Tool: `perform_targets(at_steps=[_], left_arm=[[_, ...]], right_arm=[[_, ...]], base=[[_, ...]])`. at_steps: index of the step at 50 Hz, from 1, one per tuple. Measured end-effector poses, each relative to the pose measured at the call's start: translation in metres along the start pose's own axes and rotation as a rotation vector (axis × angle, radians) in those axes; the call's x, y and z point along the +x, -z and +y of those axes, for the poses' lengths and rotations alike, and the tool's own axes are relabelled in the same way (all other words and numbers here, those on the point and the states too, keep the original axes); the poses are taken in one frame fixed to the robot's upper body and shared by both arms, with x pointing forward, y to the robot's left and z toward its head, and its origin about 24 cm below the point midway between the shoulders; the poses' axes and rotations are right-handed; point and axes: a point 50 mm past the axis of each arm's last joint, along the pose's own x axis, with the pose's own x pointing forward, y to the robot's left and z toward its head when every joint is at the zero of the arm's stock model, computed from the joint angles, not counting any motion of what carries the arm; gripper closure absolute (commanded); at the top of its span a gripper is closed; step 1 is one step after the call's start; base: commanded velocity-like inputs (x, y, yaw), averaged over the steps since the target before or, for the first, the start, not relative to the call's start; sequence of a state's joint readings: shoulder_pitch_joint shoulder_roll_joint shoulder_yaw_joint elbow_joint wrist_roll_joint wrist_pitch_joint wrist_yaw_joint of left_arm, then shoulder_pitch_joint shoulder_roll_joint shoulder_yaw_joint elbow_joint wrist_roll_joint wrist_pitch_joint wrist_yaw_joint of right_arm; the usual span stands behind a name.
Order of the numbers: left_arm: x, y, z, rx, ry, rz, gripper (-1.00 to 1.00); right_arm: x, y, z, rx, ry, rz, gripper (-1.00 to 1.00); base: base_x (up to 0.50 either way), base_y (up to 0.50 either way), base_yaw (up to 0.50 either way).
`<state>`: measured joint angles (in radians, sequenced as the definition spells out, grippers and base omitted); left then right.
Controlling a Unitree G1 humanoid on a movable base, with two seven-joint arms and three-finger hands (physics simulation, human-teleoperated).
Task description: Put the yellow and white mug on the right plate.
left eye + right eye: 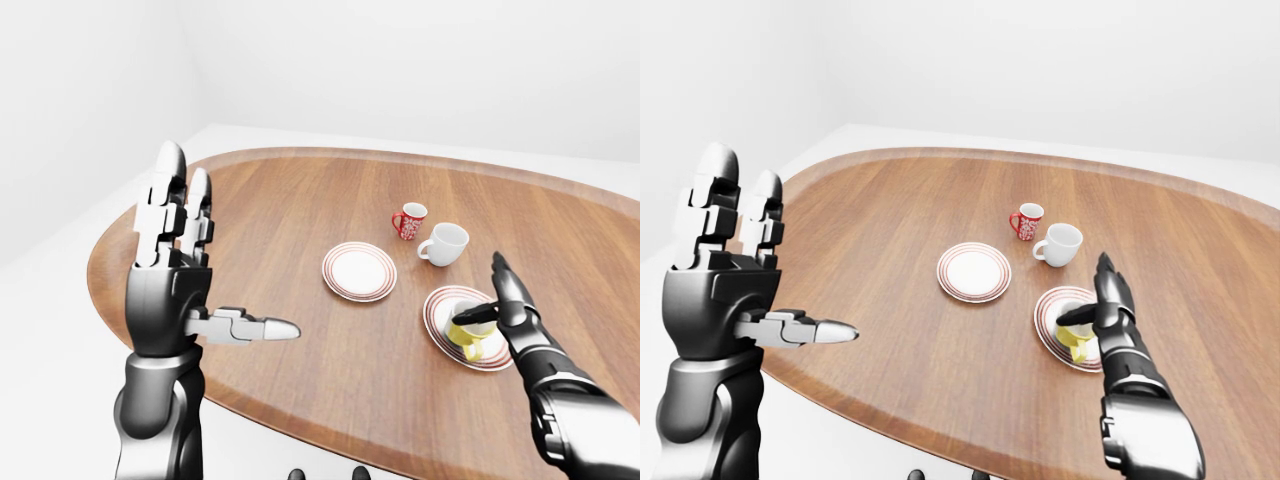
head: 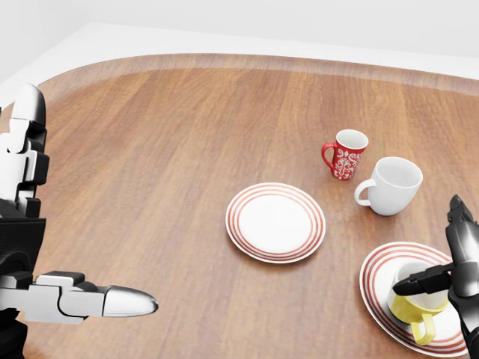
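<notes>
On the table's lower right edge: right plate [image 2: 378, 280], red-ringed, carrying the yellow and white mug [image 2: 415, 303].
Mug pose: upright on the plate, handle toward the bottom of the head view, seated near the plate's middle.
Right hand [image 2: 458, 273]: dark, fingers spread and upright beside the mug, one finger [image 2: 418, 283] lying across the rim; not clasped round the mug.
Left hand [image 1: 170, 290]: raised well apart at the table's left edge, fingers wide, thumb pointing out, holding nothing.
Other crockery: left plate [image 2: 275, 221] near the table's middle, bare; red patterned mug [image 2: 347, 154] and white mug [image 2: 394, 185] toward the upper right, just beside each other.
Task standing: judged as good as done, mug resting on the proper plate.
Risk on withdrawal: finger over the rim likely to hook the lip and tip or drag the mug off the plate.
Risk of sideways sweep: possible knock to the white mug nearby.
Safer exit: probably lifting that finger clear first, then pulling away toward the table's right edge.
</notes>
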<state>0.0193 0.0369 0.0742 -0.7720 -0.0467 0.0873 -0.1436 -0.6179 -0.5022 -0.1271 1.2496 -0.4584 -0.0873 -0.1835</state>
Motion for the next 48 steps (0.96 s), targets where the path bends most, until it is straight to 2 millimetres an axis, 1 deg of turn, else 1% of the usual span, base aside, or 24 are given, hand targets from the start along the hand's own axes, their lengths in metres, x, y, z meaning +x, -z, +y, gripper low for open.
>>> perform_targets(at_steps=[5,9,14,19,23,28,38,44,48], left_arm=[[0.000,0.000,0.000,0.000,0.001,0.000,-1.00],[0.000,0.001,0.000,0.000,0.001,0.002,-1.00],[0.000,0.001,0.000,0.000,0.001,0.001,-1.00],[0.000,0.001,0.000,0.000,0.001,0.002,-1.00],[0.001,0.000,0.000,0.000,0.001,0.000,-1.00],[0.000,0.000,0.000,0.000,0.002,-0.001,-1.00],[0.000,-0.001,-0.001,-0.001,0.004,-0.005,-1.00],[0.000,-0.002,-0.002,-0.003,0.006,-0.008,-1.00],[0.000,-0.003,-0.002,-0.004,0.008,-0.011,-1.00]], right_arm=[[0.001,-0.010,-0.009,0.033,0.010,-0.052,-1.00],[0.001,-0.024,-0.017,0.064,0.016,-0.128,-1.00],[-0.004,-0.045,-0.028,0.101,0.024,-0.247,-1.00],[-0.015,-0.069,-0.042,0.137,0.039,-0.388,-1.00],[-0.028,-0.088,-0.056,0.160,0.057,-0.498,-1.00],[-0.046,-0.108,-0.072,0.181,0.079,-0.603,-1.00],[-0.083,-0.135,-0.101,0.214,0.117,-0.750,-1.00],[-0.118,-0.156,-0.121,0.205,0.166,-0.930,-1.00],[-0.141,-0.167,-0.132,0.192,0.198,-1.038,-1.00]], base=[[0.00,0.00,0.00],[0.00,0.00,0.00],[0.00,0.00,0.00],[0.00,0.00,0.00],[0.00,0.00,0.00],[0.00,0.00,0.00],[0.00,0.00,0.00],[0.00,0.00,0.00],[0.00,0.00,0.00]])
